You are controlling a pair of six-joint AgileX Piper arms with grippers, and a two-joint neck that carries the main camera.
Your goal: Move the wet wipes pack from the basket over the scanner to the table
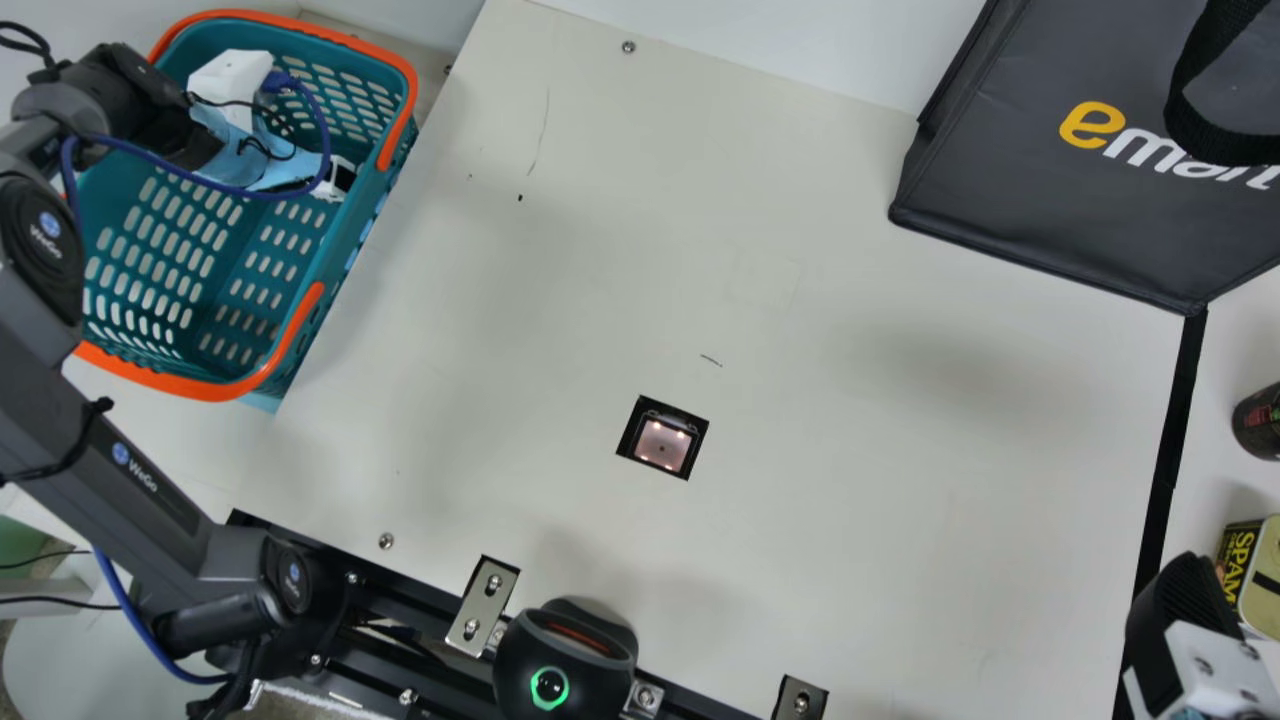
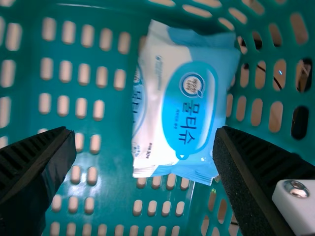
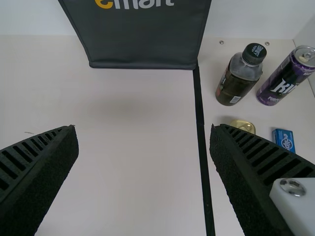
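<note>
with the wet wipes pack [image 2: 189,105] lying in the basket [image 1: 190,386], we are hovering our left hand [image 2: 143,132] spread above it, our right hand [image 3: 143,130] also spread, and should be centring on its middle before lowering straight and squeezing gently.

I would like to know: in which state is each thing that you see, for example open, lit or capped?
wet wipes pack: in basket, not gripped
basket: upright, orange handles down
left claw: open
right claw: open
scanner window: lit
black device's ring: glowing green
bottle: capped
</note>
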